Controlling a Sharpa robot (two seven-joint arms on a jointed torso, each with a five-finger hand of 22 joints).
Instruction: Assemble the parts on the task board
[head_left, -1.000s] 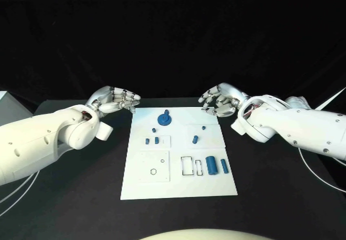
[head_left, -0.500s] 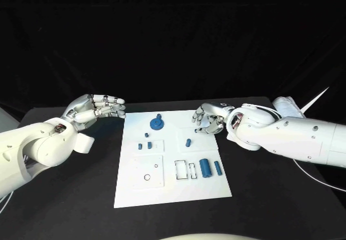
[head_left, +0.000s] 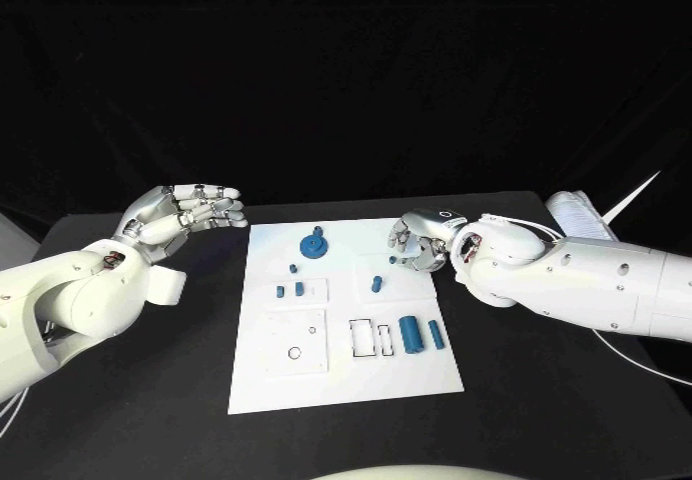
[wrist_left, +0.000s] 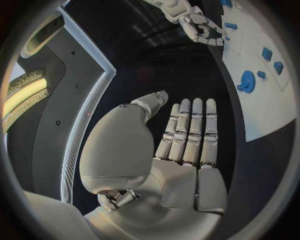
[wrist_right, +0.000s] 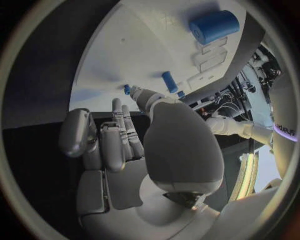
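The white task board (head_left: 332, 375) lies in the middle of the black table. On it are a round blue part (head_left: 315, 243) near the far edge, small blue pegs (head_left: 294, 268), a short blue piece (head_left: 376, 283) and two blue cylinders (head_left: 411, 332) side by side. My right hand (head_left: 415, 240) hovers over the board's far right corner, fingers loosely curled and holding nothing. Its thumb (wrist_right: 147, 97) points at a small blue peg (wrist_right: 127, 89), with a blue cylinder (wrist_right: 214, 26) further off. My left hand (head_left: 185, 212) is raised left of the board, fingers (wrist_left: 190, 130) straight and empty.
The board has white inset plates with outlined slots (head_left: 372, 338) and a small ring mark (head_left: 294, 352). Bare black table (head_left: 144, 400) lies on both sides of the board. A white cable (head_left: 635, 200) runs behind my right arm.
The camera has shifted. My right hand has come from beyond the board's far edge to over its far right corner. My left hand has drawn a little away from the board's left corner.
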